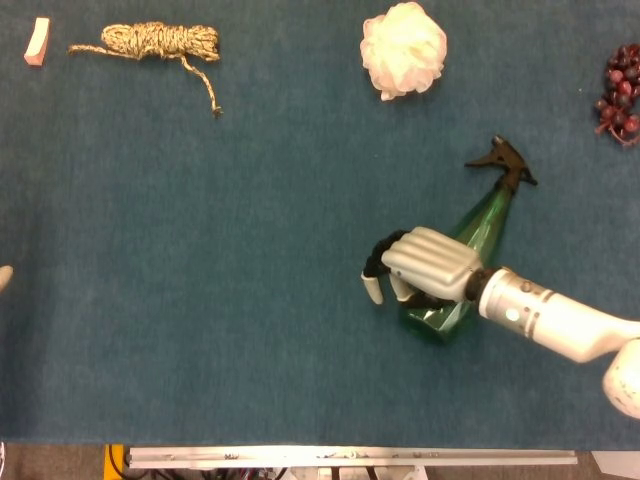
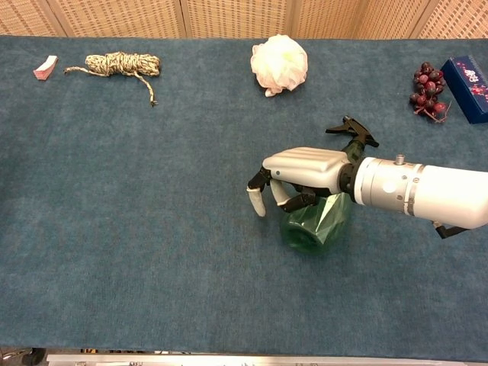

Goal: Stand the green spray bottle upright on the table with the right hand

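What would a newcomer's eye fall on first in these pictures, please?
The right hand, reaching in from the right, is draped over the broad end of the green spray bottle, which lies on its side on the blue table. The bottle's black trigger head points toward the far edge. Beyond it sits a white bath pouf.

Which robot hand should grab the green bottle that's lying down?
The right hand. It hovers right over the fat end of the green spray bottle, fingers curled, though not gripping it yet. The left hand barely peeks in at the left edge of the head view.
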`<move>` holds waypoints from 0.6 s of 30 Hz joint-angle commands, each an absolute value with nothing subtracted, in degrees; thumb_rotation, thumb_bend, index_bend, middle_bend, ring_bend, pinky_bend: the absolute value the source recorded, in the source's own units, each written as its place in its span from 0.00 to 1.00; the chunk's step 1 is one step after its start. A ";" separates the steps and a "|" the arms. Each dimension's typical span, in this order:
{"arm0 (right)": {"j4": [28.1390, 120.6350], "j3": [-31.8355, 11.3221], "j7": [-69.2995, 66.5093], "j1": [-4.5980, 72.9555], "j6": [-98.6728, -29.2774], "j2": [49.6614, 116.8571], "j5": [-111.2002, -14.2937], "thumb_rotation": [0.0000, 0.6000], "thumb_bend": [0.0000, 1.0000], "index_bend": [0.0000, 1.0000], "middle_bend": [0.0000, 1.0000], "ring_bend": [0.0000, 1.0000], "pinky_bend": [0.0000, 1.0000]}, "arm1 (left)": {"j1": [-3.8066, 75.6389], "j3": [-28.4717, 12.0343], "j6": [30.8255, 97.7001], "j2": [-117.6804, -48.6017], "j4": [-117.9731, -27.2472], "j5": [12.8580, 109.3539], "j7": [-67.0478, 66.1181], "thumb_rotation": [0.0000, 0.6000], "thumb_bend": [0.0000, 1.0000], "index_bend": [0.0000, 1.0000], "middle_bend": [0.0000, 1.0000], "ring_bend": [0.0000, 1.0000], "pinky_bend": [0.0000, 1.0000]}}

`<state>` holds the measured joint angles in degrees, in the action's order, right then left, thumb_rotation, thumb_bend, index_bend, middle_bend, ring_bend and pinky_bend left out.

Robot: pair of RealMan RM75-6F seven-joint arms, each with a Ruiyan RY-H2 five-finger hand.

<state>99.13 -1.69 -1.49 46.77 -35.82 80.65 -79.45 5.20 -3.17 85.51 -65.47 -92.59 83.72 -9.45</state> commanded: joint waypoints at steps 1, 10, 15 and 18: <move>101.48 -0.90 -0.76 46.46 -36.23 78.56 -79.23 1.00 1.00 0.54 0.47 0.29 0.26 | 5.21 -3.17 85.51 -65.47 -92.57 83.72 -9.44 1.00 0.00 0.00 0.00 0.00 0.00; 107.85 1.00 -0.01 46.99 -33.44 72.54 -75.21 1.00 1.00 0.54 0.51 0.33 0.26 | 5.20 -3.17 85.54 -65.51 -92.52 83.74 -9.40 1.00 0.00 0.00 0.00 0.00 0.00; 110.41 2.42 2.18 46.96 -33.33 69.74 -73.41 1.00 1.00 0.54 0.51 0.33 0.25 | 5.19 -3.16 85.55 -65.52 -92.49 83.75 -9.39 1.00 0.00 0.00 0.00 0.00 0.00; 111.72 3.32 3.84 46.89 -33.56 68.27 -72.29 1.00 1.00 0.54 0.51 0.33 0.26 | 5.18 -3.15 85.57 -65.53 -92.47 83.78 -9.38 1.00 0.00 0.00 0.00 0.00 0.00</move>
